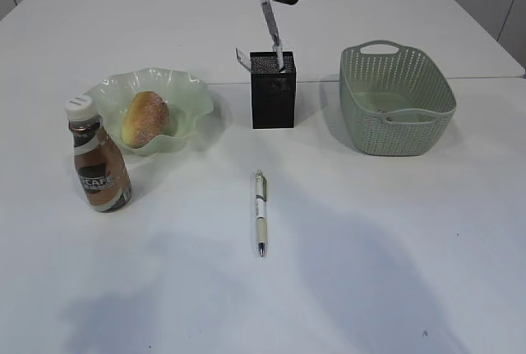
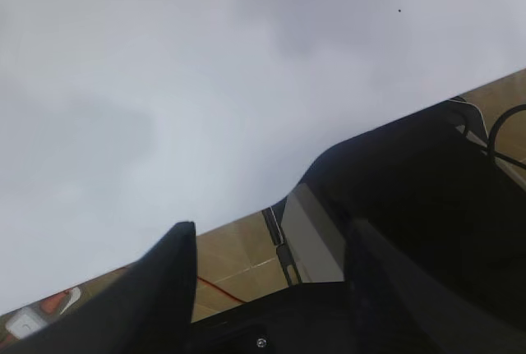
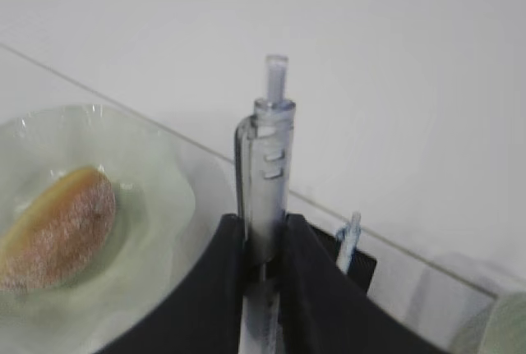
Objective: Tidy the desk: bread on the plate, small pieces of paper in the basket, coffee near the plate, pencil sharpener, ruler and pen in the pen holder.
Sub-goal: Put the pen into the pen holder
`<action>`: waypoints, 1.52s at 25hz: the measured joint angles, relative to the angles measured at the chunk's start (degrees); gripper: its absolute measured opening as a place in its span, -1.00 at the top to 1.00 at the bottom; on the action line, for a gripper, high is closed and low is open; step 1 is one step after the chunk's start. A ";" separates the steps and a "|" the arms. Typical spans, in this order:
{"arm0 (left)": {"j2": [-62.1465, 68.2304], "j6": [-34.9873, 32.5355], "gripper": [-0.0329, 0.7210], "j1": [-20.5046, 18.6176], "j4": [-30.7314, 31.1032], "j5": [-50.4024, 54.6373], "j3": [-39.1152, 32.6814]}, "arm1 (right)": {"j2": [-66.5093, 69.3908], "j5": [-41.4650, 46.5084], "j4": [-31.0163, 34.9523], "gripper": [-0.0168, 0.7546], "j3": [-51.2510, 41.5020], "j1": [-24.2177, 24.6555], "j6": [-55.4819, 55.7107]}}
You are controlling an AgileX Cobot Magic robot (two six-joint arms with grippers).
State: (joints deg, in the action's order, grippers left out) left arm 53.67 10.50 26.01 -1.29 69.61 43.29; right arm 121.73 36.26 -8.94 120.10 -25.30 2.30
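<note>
My right gripper [image 3: 265, 231] is shut on a grey click pen [image 3: 269, 165], which hangs slanted with its lower end above the black mesh pen holder [image 1: 273, 95]. A clear ruler [image 1: 242, 60] pokes out of the holder's left corner. A second pen [image 1: 260, 212] lies on the desk [image 1: 394, 247] in front of the holder. The bread [image 1: 146, 117] rests in the green plate [image 1: 191, 99], and the coffee [image 1: 99, 157] stands upright beside it. The basket [image 1: 397, 99] sits at the right. My left gripper [image 2: 267, 243] is open and holds nothing. Pencil sharpener and paper pieces are out of view.
The left wrist view shows bare tabletop, the desk's edge [image 2: 246, 218] and wooden floor beyond it. A seam between two table halves [image 1: 123, 81] runs behind the plate and holder.
</note>
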 joint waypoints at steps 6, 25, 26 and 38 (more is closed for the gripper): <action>0.00 0.00 -0.15 0.00 0.11 -0.88 0.00 | 0.00 -12.30 -2.88 0.72 -4.46 0.45 0.00; 0.00 0.00 -0.15 0.00 0.67 -4.46 0.00 | 3.53 -34.48 -3.00 0.72 -12.36 3.88 2.98; 0.00 0.00 -0.15 0.00 0.67 -4.46 0.00 | 4.22 -34.94 -3.00 0.72 -12.36 3.88 2.98; 0.00 0.00 -0.15 0.00 0.70 -4.46 0.00 | 9.61 -40.73 -3.00 0.72 -12.45 5.54 3.02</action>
State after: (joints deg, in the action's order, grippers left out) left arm 53.67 10.50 26.01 -0.59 65.15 43.29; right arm 131.34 -4.47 -11.94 107.65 -19.76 5.31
